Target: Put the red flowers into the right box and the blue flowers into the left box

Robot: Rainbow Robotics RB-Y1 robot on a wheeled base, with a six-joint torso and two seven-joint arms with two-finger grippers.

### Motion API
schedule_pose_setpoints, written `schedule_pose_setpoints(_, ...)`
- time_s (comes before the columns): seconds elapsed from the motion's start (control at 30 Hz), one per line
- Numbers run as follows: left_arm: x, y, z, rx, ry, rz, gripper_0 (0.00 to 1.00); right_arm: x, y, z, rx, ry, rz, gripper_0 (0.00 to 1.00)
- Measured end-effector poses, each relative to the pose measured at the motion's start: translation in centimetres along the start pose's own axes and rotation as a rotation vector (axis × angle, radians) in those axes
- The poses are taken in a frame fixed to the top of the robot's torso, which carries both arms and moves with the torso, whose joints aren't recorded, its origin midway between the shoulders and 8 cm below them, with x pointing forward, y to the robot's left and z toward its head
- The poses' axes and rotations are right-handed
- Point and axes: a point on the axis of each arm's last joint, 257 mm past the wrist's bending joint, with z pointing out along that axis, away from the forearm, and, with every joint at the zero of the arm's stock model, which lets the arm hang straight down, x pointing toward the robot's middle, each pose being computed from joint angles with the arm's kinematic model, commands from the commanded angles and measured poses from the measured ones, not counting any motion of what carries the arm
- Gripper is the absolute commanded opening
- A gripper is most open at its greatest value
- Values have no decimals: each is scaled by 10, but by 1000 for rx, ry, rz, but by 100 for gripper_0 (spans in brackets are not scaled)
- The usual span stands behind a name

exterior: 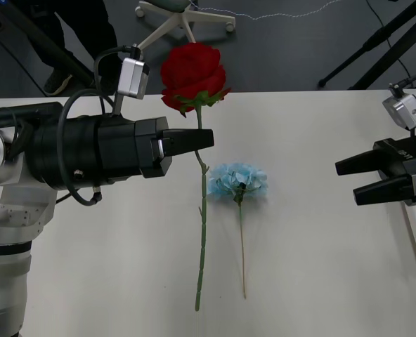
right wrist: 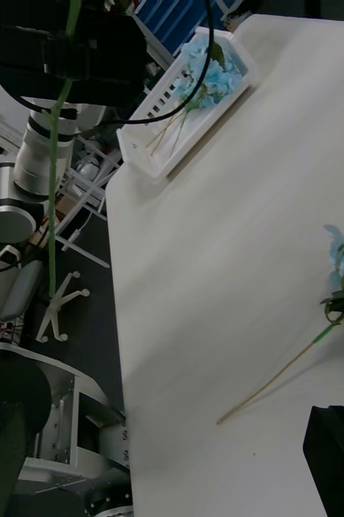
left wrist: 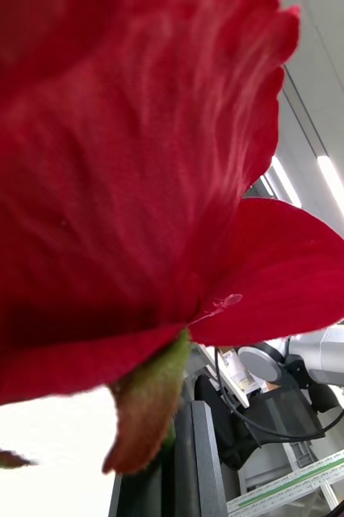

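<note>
**While One Arm Grips, the Other Hangs Open**

Clamped narrow on the stem of one red rose (exterior: 192, 74), just below the bloom, the left gripper (exterior: 202, 140) reaches level over the table (exterior: 320, 267). The stem hangs just left of one loose blue flower (exterior: 238, 180) lying flat. The right gripper (exterior: 346, 180), fingers spread apart, hovers well to that flower's right. One white box (right wrist: 140, 153), well to its left, holds more blue flowers (right wrist: 208, 73), their number unclear.

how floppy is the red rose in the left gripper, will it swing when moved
Probably fairly stiff: pinched high up by the left gripper, the red rose holds its head upright and its stem hangs nearly straight. The long free stem may sway a little. The right gripper hovers open at the right of the table.
</note>
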Motion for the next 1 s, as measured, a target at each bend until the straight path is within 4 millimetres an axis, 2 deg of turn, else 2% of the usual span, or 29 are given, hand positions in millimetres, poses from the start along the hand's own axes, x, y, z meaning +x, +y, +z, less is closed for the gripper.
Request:
schedule_pose_setpoints(0.23,0,0,0,0,0,0,0,-3,13,20,-86,-47,73,100)
schedule_pose_setpoints(0.47,0,0,1,2,0,-1,0,-9,18,57,-129,-94,139,100)
schedule_pose_setpoints(0.7,1,-1,1,4,1,-2,0,-20,52,104,-187,-112,254,100)
schedule_pose_setpoints(0.8,1,-1,1,4,1,-2,0,-16,66,114,-214,-101,265,100)
schedule_pose_setpoints(1.0,1,-1,2,4,1,-2,0,-3,74,129,-236,-95,309,100)
